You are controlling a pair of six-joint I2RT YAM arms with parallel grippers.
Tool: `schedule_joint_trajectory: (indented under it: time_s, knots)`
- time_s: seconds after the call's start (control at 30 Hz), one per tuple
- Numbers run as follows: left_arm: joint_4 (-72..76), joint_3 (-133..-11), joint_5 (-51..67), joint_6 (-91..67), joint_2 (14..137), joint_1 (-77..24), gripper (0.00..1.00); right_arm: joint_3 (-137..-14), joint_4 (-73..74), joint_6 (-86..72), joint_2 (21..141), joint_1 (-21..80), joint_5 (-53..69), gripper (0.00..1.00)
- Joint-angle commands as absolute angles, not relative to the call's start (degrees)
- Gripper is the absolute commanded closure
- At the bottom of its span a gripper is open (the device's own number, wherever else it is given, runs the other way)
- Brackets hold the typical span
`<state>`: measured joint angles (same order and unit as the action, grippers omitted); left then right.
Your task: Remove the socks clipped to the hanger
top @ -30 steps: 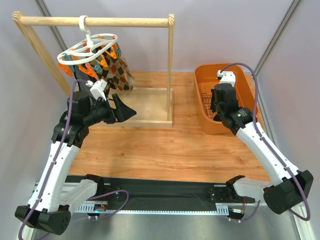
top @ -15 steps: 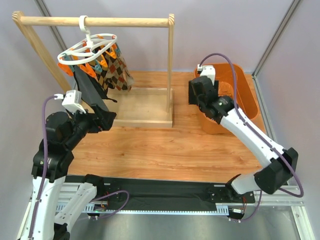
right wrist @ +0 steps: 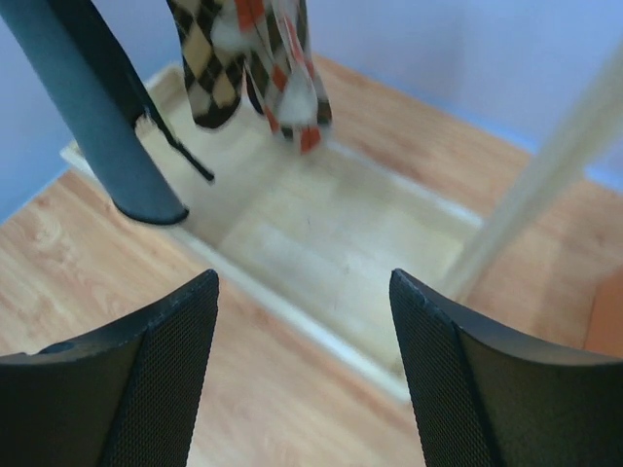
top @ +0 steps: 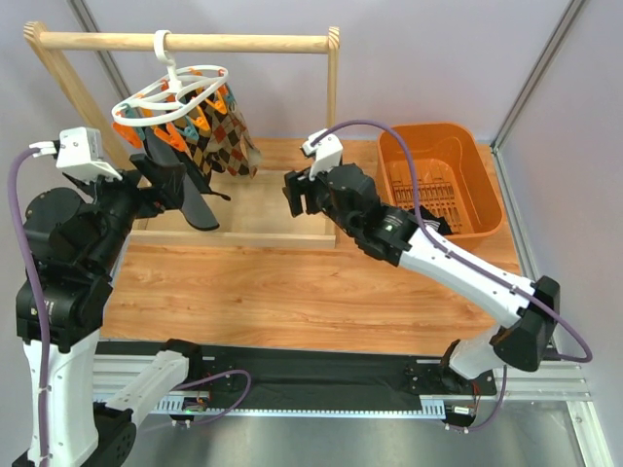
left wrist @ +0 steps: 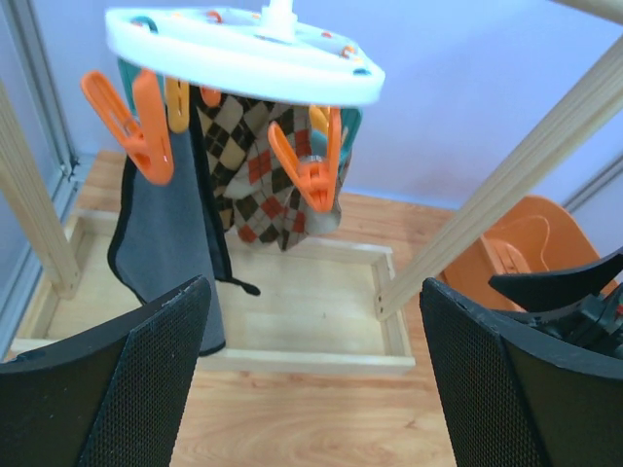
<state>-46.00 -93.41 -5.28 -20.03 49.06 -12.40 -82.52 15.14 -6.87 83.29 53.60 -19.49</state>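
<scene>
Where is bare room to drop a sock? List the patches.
Bare tabletop lies in front of the frame base, full width. The orange basket looks empty. The base's right half is bare; its left is crowded by hanging socks and the left claw.

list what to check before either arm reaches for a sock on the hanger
1. left gripper open, nothing held: ok
2. right gripper open, nothing held: ok
3. hanger hooked over the wooden rail: ok
4. argyle socks and black sock hanging from the hanger: ok
5. which clip holds the black sock: cannot tell, its top edge is hidden
</scene>
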Motion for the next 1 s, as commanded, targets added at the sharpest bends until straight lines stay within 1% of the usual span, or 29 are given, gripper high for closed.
schedule_joint_trajectory:
  time_s: [0.0, 0.1, 0.2, 0.33, 0.47, 0.53, 0.67, 0.83, 0.9, 0.93, 0.97]
  knots:
    - [-46.1, -97.6, -8.0, -17.3, 51.6, -12.6, 0.05, -87.0, 0.5, 4.3, 88.0, 53.8, -15.8, 0.27]
    - [-47.5, -100.2, -7.6, -17.8, 52.9, -12.6, 0.06, -92.1, -4.0, 10.0, 92.5, 53.8, -14.9, 0.27]
    - [-48.6, -100.4, -7.2, -18.5, 52.0, -12.6, 0.06, -95.7, -7.7, 12.1, 98.0, 53.2, -14.1, 0.27]
    - [-50.4, -99.5, -6.1, -18.5, 51.0, -12.6, 0.06, -103.7, -6.6, 11.7, 106.8, 51.0, -10.4, 0.27]
    - [-51.1, -97.8, -2.5, -19.2, 49.7, -12.6, 0.06, -110.5, -6.7, 12.5, 112.4, 50.0, -7.3, 0.28]
    - [-50.4, -96.4, -0.4, -20.2, 48.0, -12.6, 0.06, -113.2, -6.6, 12.7, 115.1, 49.5, -8.1, 0.28]
    - [-49.7, -93.0, 3.0, -20.1, 46.2, -12.6, 0.06, -120.0, -6.7, 16.2, 121.7, 49.5, -14.3, 0.28]
    - [-51.3, -96.1, 4.8, -19.8, 48.2, -12.6, 0.06, -128.7, -6.6, 18.5, 127.9, 48.9, -12.9, 0.28]
    - [-51.7, -97.1, 3.5, -20.0, 48.6, -12.6, 0.07, -130.9, -6.1, 20.3, 130.3, 48.9, -13.7, 0.32]
    - [-51.9, -97.9, 1.0, -20.0, 48.8, -12.6, 0.07, -132.8, -5.5, 20.7, 131.0, 48.8, -14.1, 0.36]
    - [-52.6, -98.4, 0.1, -20.0, 49.5, -12.6, 0.07, -133.3, -5.5, 21.2, 131.5, 48.8, -15.3, 0.45]
